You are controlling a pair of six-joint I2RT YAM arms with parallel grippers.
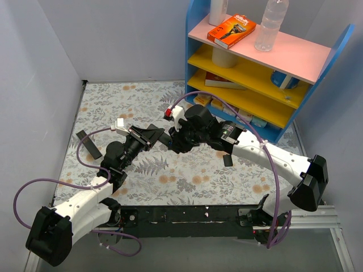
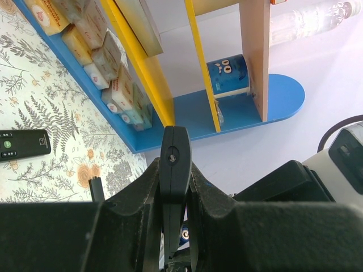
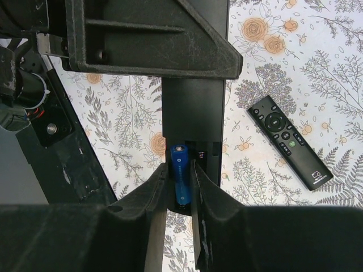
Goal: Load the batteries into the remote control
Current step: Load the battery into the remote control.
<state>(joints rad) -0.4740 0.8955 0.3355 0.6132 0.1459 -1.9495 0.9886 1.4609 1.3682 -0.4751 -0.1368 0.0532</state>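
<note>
My left gripper (image 2: pixel 175 171) is shut on the slim black remote control (image 2: pixel 174 152) and holds it above the table, seen end-on. In the right wrist view the remote (image 3: pixel 193 107) shows its open battery bay. My right gripper (image 3: pixel 179 170) is shut on a blue battery (image 3: pixel 180 180) that lies along the bay's left slot, silver end up. The right slot beside it shows only a spring. The other battery is not in view. In the top view the two grippers (image 1: pixel 153 135) (image 1: pixel 173 139) meet at the table's middle.
A black remote with rows of buttons (image 3: pixel 289 141) lies on the floral cloth to the right, under my right arm. A thin black cover strip (image 1: pixel 89 144) lies at the right. A blue shelf unit (image 1: pixel 266 73) with boxes and a bottle stands at the back right.
</note>
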